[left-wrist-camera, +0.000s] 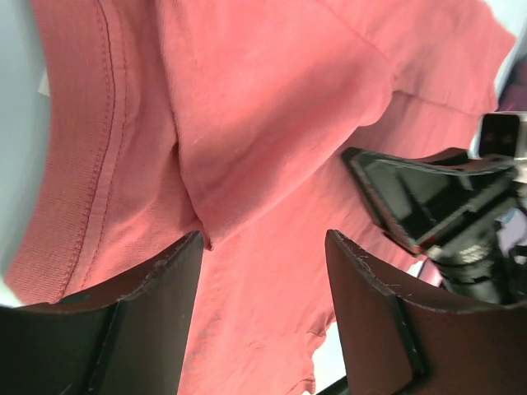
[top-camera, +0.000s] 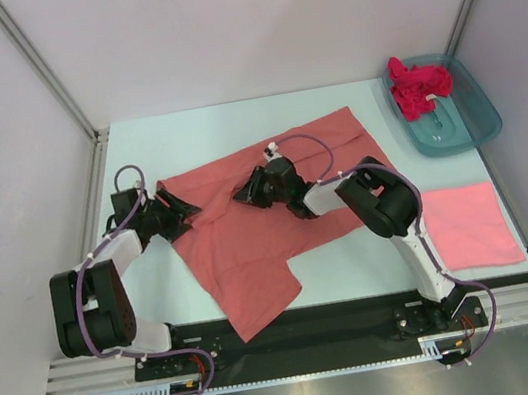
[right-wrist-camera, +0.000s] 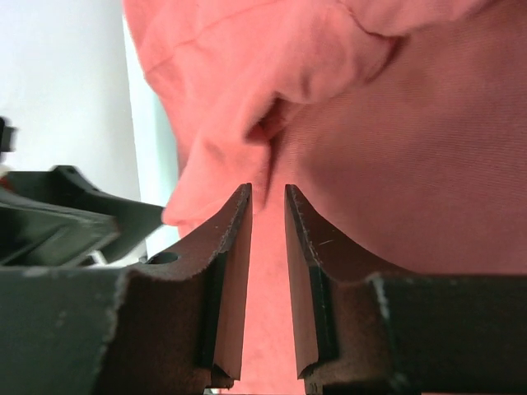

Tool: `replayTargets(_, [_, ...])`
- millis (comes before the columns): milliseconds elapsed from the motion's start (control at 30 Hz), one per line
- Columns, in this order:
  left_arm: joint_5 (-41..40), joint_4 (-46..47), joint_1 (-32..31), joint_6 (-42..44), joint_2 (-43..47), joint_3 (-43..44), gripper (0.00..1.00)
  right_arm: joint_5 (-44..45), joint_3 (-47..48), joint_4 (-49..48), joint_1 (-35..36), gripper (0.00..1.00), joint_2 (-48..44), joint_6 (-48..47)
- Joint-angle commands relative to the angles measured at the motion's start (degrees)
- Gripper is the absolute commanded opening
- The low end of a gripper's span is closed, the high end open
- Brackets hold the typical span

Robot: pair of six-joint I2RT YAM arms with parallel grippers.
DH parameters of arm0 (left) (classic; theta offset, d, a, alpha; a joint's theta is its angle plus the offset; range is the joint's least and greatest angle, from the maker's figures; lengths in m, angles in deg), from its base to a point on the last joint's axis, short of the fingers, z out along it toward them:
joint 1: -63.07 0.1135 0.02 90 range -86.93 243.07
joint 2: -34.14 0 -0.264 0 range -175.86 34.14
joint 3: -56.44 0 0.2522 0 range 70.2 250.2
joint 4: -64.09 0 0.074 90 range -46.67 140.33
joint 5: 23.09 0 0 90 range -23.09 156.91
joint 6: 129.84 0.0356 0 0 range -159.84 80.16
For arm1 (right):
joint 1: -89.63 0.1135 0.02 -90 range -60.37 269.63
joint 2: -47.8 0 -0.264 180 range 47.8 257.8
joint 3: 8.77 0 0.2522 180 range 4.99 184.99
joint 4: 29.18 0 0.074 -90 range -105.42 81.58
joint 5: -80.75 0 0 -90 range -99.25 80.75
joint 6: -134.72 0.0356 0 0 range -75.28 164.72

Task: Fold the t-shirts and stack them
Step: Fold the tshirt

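Mid-fold on salmon t-shirt (top-camera: 254, 260): left claw (left-wrist-camera: 263, 243) open over shirt, right claw (right-wrist-camera: 268, 193) part open with ridge at its tips; next, likely carry it across, smooth flat

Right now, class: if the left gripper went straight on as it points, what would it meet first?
The salmon-coral t-shirt, a raised fold just ahead of the open left gripper; depth is uncertain.

Salmon shirt (top-camera: 253, 250) part-hidden under right arm (top-camera: 387, 202) — cropped in wrist views.
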Motion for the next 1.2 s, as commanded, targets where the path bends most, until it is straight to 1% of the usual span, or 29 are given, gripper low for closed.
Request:
replayTargets(0, [-0.87,0.30,-1.18,0.86,-0.82,0.49,0.66,1.00,-0.61,-2.27,-0.52,0.27,-4.67,-0.90])
replayTargets(200, [-2.19,-0.76,-1.54,0.50,-1.26,-0.57,0.67,0.74,-0.61,-2.35,-0.52,0.27,-4.23,-0.56])
replayTargets(267, [-1.58,0.46,-1.62,0.07,-1.79,-1.10,0.66,0.38,0.00,-2.62,-0.43,0.27,-3.62,-0.38])
replayTargets(367, [-0.53,1.78,-1.54,-0.46,-3.28,0.22,0.58,0.64,0.62,-2.71,-0.08,0.27,-2.83,-0.21])
replayTargets(400, [0.61,2.40,-1.62,-1.07,-4.24,0.31,0.49,0.65,0.97,-2.71,0.01,0.27,-2.65,-0.03])
replayTargets(467, [0.88,2.84,-1.63,-1.17,-5.04,1.53,0.38,0.64,1.06,-2.71,0.18,0.27,-2.30,0.32])
replayTargets(500, [1.06,2.84,-1.63,-1.08,-5.22,1.89,0.27,0.65,1.14,-2.62,0.18,0.27,-2.21,0.41])
replayTargets(567, [1.15,2.84,-1.63,-0.82,-5.05,2.94,0.15,0.65,1.41,-2.45,0.36,0.27,-1.95,0.50])
replayTargets(600, [1.15,2.93,-1.54,-0.82,-4.87,3.29,0.05,0.65,1.76,-1.84,0.45,0.27,-1.42,0.67])
replayTargets(633, [0.89,2.76,-1.54,-0.99,-4.35,3.73,0.02,0.73,2.46,-1.48,0.62,0.27,-1.25,0.59])
replayTargets(733, [0.01,2.49,-1.62,-1.25,-3.12,5.93,0.00,1.00,3.43,-1.13,0.89,0.26,-0.02,1.11])
replayTargets(767, [-0.26,2.32,-1.63,-1.25,-2.94,7.59,0.00,1.26,3.69,-1.39,1.15,0.16,0.25,1.20])
replayTargets(800, [-0.26,2.06,-1.54,-1.25,-2.93,8.39,0.01,1.52,3.78,-1.39,1.24,0.10,0.42,1.46])
replayTargets(833, [-0.26,1.70,-1.54,-1.25,-2.93,9.18,0.00,1.79,3.78,-1.57,1.33,0.07,0.77,1.73])
replayTargets(867, [-0.26,1.44,-1.62,-1.17,-3.11,10.84,0.00,2.57,3.61,-1.65,1.41,0.05,0.86,2.08])
replayTargets(1033, [-1.05,0.38,-1.45,-0.99,-4.34,13.84,0.00,5.13,2.90,-1.57,2.29,0.06,0.95,2.52])
replayTargets(1167, [-2.10,0.64,-1.27,-1.08,-5.04,14.72,0.00,4.69,5.35,-0.34,2.56,0.08,2.45,2.96])
